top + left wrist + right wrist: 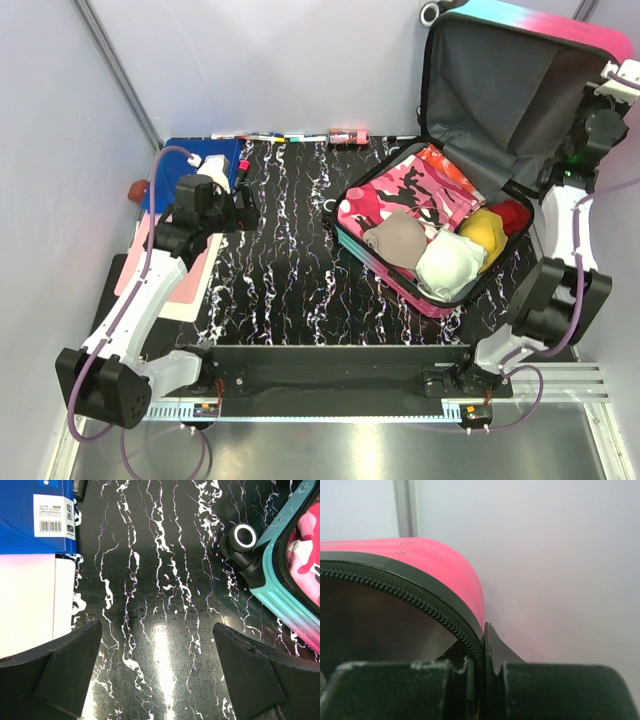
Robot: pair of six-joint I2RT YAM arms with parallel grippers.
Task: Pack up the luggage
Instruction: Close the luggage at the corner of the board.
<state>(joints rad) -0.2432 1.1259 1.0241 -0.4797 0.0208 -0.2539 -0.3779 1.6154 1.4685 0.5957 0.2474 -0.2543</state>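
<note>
The luggage (500, 100) lies open at the right, its grey-lined lid standing up against the back wall. The lower half holds a pink camouflage cloth (400, 195) and taupe (395, 240), white (450, 262), yellow (482, 230) and red pieces. My right gripper (612, 85) is at the lid's top right corner. In the right wrist view it (482, 645) is shut on the lid's black zipper rim (420, 592), beside the pink shell (445, 565). My left gripper (243, 200) hovers over the black mat, open (157, 630), with nothing between its fingers. The luggage's teal shell (272, 587) and a wheel (243, 536) lie to its right.
A blue folder (195, 165) lies at the back left, and also shows in the left wrist view (35, 515). A pink-and-white sheet (190, 280) rests under the left arm. Markers (270, 138) and a small pink item (348, 135) line the mat's far edge. Walls stand close on three sides.
</note>
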